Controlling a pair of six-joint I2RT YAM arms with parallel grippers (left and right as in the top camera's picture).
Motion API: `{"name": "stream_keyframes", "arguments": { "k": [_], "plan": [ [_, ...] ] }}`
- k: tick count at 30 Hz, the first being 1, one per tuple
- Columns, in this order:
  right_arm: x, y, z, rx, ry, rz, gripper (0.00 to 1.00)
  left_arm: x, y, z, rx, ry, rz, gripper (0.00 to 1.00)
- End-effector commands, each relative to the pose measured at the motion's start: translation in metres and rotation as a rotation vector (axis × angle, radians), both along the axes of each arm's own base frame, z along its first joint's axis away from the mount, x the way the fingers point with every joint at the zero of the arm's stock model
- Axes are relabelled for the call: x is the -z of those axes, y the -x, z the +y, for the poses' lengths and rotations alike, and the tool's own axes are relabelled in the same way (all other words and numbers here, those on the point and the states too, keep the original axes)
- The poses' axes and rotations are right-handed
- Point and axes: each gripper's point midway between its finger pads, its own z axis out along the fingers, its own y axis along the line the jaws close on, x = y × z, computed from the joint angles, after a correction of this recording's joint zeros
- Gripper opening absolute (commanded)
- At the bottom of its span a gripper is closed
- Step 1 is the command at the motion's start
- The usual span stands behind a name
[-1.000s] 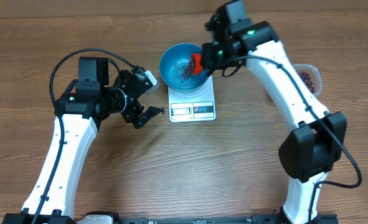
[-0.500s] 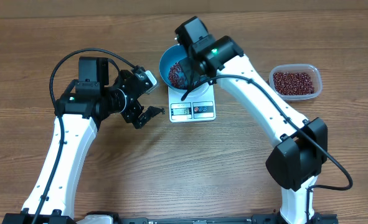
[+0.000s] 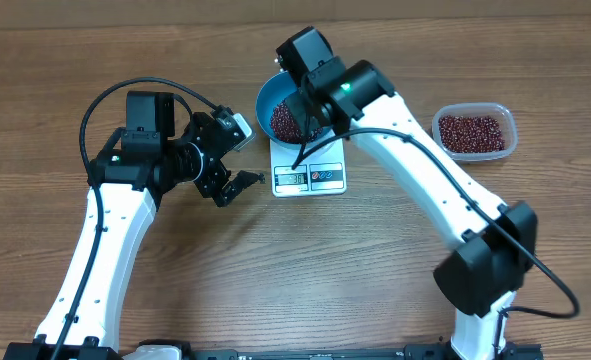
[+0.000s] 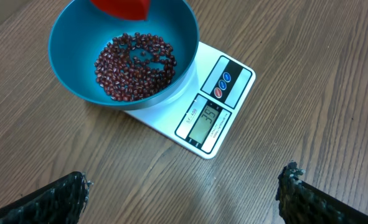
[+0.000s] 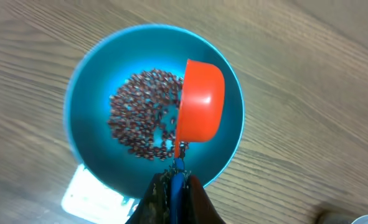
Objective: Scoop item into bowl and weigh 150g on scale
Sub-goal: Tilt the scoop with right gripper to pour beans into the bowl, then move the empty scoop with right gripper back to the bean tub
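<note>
The blue bowl stands on the white scale. A layer of dark red-brown beans covers its bottom. My right gripper is shut on the blue handle of an orange-red scoop, which is tipped on its side over the beans inside the bowl. In the overhead view the right arm hides part of the bowl. My left gripper stands wide open and empty over bare table, left of the scale, whose display is lit.
A clear rectangular tub filled with more beans sits at the right of the table. The right arm reaches across from the front right to the bowl. The left arm lies along the left side.
The right arm shifted slightly left and up over the bowl and tipped the scoop. More beans now lie in the bowl. The tub came into view. The left arm stayed still.
</note>
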Motion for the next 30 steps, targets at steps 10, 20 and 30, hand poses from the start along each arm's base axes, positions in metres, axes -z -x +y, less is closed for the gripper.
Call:
{"name": "stream_keyframes", "arguments": {
  "k": [10,20,30],
  "plan": [
    [-0.105,0.028,-0.058,0.049,-0.34,0.005,0.04,-0.001,0.003,-0.002,-0.002,0.021,0.011,1.0],
    [-0.124,0.048,-0.211,0.381,-0.381,0.043,0.04,-0.001,0.003,-0.002,-0.002,0.021,0.011,0.99],
    [-0.078,0.068,-0.307,0.611,-0.345,0.159,0.04,-0.001,0.003,-0.002,-0.002,0.021,0.011,1.0]
  ]
}}
